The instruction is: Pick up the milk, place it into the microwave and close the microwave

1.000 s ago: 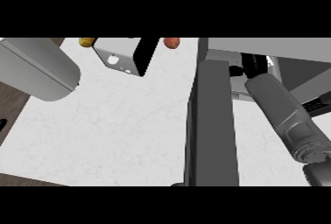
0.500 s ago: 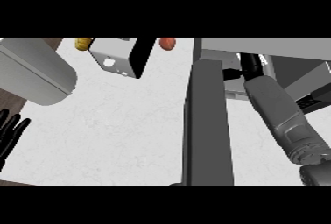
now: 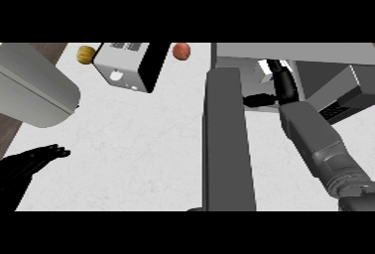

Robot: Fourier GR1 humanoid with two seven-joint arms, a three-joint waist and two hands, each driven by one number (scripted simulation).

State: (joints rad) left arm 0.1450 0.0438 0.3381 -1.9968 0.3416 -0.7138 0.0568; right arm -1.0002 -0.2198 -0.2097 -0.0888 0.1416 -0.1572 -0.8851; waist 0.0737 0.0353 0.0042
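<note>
1. Left hand (image 3: 29, 166) rests at the lower left edge, fingers relaxed, holding nothing.
2. The open microwave door (image 3: 228, 144) runs up the white counter (image 3: 139, 144).
3. Right hand (image 3: 282, 82) reaches inside the microwave (image 3: 293, 52); its grasp can't be told. The milk isn't clearly visible.

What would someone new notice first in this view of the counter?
The long dark grey microwave door stands open down the middle, and the grey right forearm reaches past it into the microwave, its black right hand deep inside. At the lower left edge rests the black left hand, and a white toaster stands at the top.
</note>
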